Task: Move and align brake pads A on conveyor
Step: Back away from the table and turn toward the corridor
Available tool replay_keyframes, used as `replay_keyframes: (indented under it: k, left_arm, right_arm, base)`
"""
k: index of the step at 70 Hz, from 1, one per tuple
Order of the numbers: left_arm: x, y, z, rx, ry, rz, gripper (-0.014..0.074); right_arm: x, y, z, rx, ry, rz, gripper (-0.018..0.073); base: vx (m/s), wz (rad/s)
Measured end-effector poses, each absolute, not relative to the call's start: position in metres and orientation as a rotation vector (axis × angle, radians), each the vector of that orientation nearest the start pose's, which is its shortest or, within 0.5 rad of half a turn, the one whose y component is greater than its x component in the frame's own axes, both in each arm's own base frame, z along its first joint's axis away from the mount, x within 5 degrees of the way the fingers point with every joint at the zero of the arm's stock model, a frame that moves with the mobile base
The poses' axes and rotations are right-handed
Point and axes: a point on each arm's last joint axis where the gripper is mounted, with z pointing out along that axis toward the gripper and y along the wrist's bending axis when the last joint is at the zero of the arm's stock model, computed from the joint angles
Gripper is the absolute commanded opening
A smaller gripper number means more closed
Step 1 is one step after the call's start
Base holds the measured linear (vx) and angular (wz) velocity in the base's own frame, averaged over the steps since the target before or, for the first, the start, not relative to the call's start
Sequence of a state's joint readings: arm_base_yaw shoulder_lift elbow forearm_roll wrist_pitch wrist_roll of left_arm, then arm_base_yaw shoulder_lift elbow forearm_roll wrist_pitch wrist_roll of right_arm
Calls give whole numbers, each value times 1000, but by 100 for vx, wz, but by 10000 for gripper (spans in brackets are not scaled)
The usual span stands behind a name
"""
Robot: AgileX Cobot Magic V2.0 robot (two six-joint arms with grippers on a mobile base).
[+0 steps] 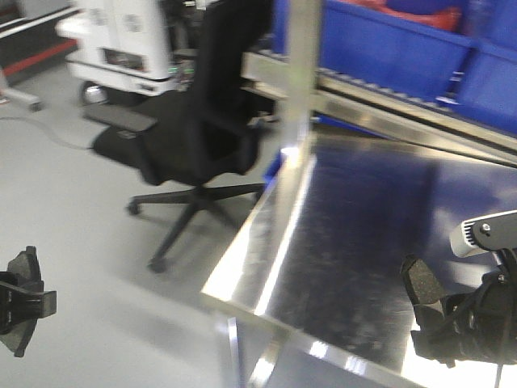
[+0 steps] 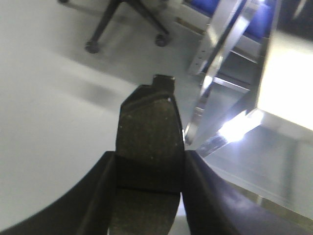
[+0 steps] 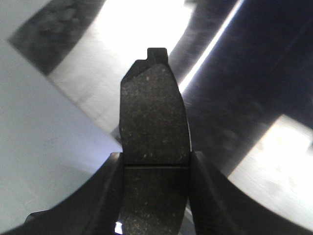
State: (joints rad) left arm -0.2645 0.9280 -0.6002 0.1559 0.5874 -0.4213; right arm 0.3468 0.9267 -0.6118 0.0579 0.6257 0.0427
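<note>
My left gripper (image 2: 149,169) is shut on a dark-grey brake pad (image 2: 146,137), gripped across its groove and held in the air over the grey floor; it shows at the far left of the front view (image 1: 23,299). My right gripper (image 3: 155,169) is shut on a second brake pad (image 3: 154,112), held above the shiny steel tabletop; in the front view this pad (image 1: 422,280) sits at the lower right. The conveyor belt and the other pads are out of view.
The shiny steel tabletop (image 1: 355,242) fills the right half, its corner and legs (image 2: 215,63) near the middle. A black office chair (image 1: 194,121) stands on the floor at the left. A roller track with blue bins (image 1: 388,48) runs behind the table.
</note>
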Motion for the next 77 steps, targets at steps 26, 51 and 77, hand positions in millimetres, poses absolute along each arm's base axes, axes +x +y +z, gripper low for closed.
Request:
replay_keyframes:
  k: [26,51,77]
  left_arm:
    - [168,-37,267,-72,2394,-159,177]
    - [168,-37,267,-73,2396,-158,177]
    - [168,-37,267,-73,2399,-156,177]
  right_arm:
    - [159,61,268,-328,2415,238,90]
    - [159,61,268,-328,2418,238,90]
    - [159,61,268,-329,2422,237,90]
  base:
    - [-11,66]
    - [-5,67]
    - [1,57]
